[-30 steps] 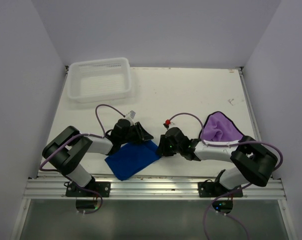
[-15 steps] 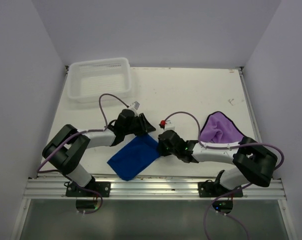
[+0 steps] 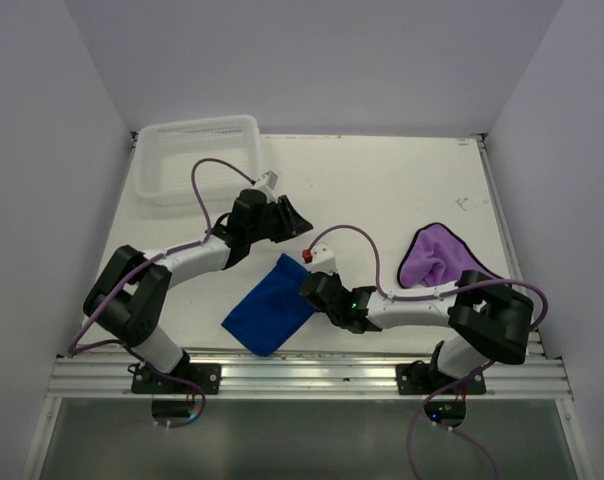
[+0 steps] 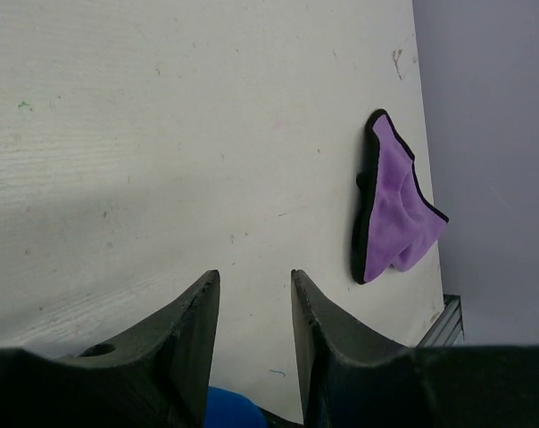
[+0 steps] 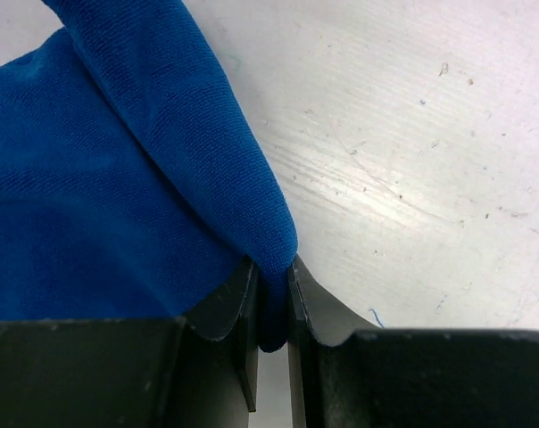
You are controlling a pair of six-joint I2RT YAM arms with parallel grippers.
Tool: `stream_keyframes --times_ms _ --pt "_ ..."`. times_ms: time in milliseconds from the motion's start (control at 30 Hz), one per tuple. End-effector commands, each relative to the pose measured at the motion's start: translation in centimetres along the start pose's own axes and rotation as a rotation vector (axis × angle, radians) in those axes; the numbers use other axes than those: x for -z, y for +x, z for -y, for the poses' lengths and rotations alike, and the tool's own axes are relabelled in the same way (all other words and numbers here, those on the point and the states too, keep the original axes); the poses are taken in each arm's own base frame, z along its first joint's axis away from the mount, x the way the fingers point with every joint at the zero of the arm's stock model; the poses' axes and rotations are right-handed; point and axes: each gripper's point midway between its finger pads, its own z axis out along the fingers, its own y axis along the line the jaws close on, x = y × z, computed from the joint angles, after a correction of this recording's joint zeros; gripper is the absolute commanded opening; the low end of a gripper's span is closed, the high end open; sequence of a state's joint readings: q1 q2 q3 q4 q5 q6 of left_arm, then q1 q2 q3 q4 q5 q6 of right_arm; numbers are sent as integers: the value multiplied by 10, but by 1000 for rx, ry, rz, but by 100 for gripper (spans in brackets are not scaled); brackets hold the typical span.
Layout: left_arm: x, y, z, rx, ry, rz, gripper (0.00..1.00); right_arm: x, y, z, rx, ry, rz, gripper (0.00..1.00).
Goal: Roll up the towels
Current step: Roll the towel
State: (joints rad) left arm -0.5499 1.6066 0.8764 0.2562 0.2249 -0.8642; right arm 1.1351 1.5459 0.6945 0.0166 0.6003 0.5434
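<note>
I'm looking at a white table (image 3: 382,190), its matte top scuffed and flecked with small marks. The blue towel (image 3: 267,310) is my reference: a royal blue cloth with a fine ribbed nap, lying as a flat, skewed four-cornered shape near the front edge of the table. Beyond it and to its left stands the white plastic mesh basket (image 3: 197,160), rectangular with rounded corners. Well apart to its right lies the purple towel (image 3: 440,258), soft, light purple with a dark edge, bunched into a rough triangle.

The left hand (image 3: 294,224) hangs just past the blue towel's far corner. Its fingers are partly open, with mostly bare table showing between them.

The right hand (image 5: 269,267) is at the blue towel's right edge, its fingers closed tight on a raised fold of the blue cloth.
</note>
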Motion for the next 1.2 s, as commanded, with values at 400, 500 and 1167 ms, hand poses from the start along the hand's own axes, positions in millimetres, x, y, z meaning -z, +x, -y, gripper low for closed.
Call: stream_keyframes --times_ms 400,500,1167 --pt "7 51 -8 94 44 -72 41 16 -11 -29 430 133 115 0" --pt "11 52 -5 101 49 -71 41 17 -10 -36 491 167 113 0" --pt "39 99 -38 212 -3 -83 39 25 0 -61 731 216 129 2"
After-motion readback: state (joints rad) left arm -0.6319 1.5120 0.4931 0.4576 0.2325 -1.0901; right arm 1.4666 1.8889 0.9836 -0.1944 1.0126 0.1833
